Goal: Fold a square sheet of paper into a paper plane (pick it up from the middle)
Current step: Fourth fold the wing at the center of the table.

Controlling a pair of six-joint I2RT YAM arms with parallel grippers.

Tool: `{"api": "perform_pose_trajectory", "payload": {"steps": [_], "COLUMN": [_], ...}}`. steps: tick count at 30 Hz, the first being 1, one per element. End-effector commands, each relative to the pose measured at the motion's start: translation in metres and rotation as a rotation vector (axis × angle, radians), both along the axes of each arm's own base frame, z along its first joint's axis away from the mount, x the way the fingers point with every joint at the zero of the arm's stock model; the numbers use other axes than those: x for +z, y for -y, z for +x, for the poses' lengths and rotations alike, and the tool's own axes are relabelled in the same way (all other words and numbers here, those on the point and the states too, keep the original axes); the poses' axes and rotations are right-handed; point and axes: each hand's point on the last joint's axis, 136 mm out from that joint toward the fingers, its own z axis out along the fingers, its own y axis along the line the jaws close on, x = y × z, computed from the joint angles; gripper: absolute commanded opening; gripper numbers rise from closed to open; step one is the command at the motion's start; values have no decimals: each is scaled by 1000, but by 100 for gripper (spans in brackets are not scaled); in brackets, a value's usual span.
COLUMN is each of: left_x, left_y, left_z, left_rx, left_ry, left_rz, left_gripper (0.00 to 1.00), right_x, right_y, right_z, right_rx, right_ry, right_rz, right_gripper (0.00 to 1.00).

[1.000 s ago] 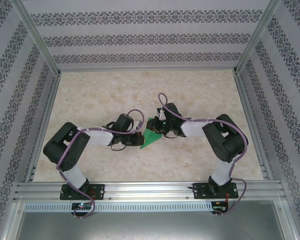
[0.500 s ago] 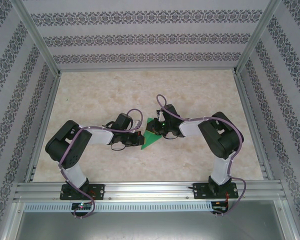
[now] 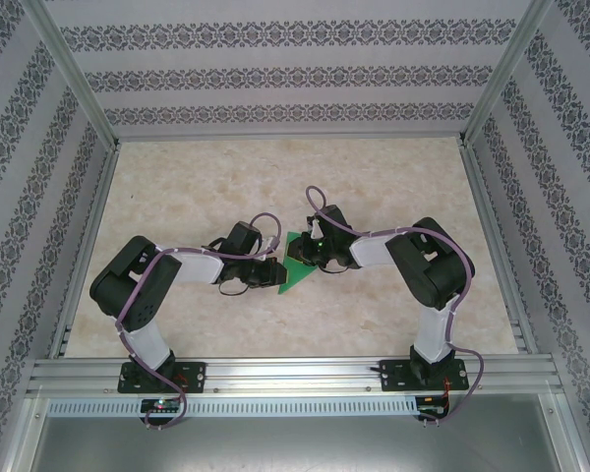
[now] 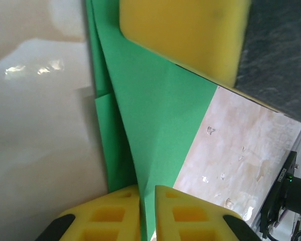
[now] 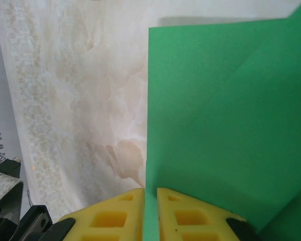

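The green paper (image 3: 293, 268) is folded into a pointed shape with its tip toward the near left, and it is held just above the table's middle. My left gripper (image 3: 274, 271) comes in from the left. In the left wrist view its yellow jaws (image 4: 147, 193) stand almost together, with a raised crease of the paper (image 4: 160, 125) running between them. My right gripper (image 3: 305, 252) grips from the right. Its jaws (image 5: 150, 197) pinch the straight edge of a flat green panel (image 5: 226, 115). One right fingertip (image 4: 190, 35) presses on the paper's far end.
The marble-patterned table (image 3: 393, 177) stretches round the arms inside patterned walls. An aluminium rail (image 3: 295, 374) runs along the near edge by the two arm bases.
The right arm has lowered slightly, its elbow moving toward the centre. The paper has stayed in about the same place. The left arm has barely moved.
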Motion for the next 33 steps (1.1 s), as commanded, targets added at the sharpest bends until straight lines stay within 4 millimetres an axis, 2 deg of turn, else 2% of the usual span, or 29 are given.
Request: {"api": "perform_pose_trajectory", "payload": {"steps": [1,8,15,19,23,25,30,33], "left_x": [-12,-16,-18,-18,-14,-8,14,24], "left_y": [-16,-19,-22,-25,-28,-29,-32,-38], "left_z": [-3,-10,-13,-16,-18,-16,-5,3], "left_rx": [29,18,27,44,63,73,120,166], "left_ry": [-23,-34,-46,-46,-35,-15,54,92], "left_rz": [69,74,85,85,80,72,68,86], "left_gripper": [16,3,0,3,14,23,28,26], "right_x": [-30,-27,-28,-30,-28,-29,-30,-31], "right_y": [14,14,13,12,9,9,7,7], "right_z": [-8,-7,-7,-10,-9,-9,-11,-12], "right_rx": [-14,-15,-8,2,6,6,14,15], "right_ry": [-49,-42,-45,-49,-48,-52,-57,-59], "right_rz": [-105,-106,-114,-115,-111,-119,-122,-130], "right_gripper": [15,15,15,15,15,14,14,14]}}
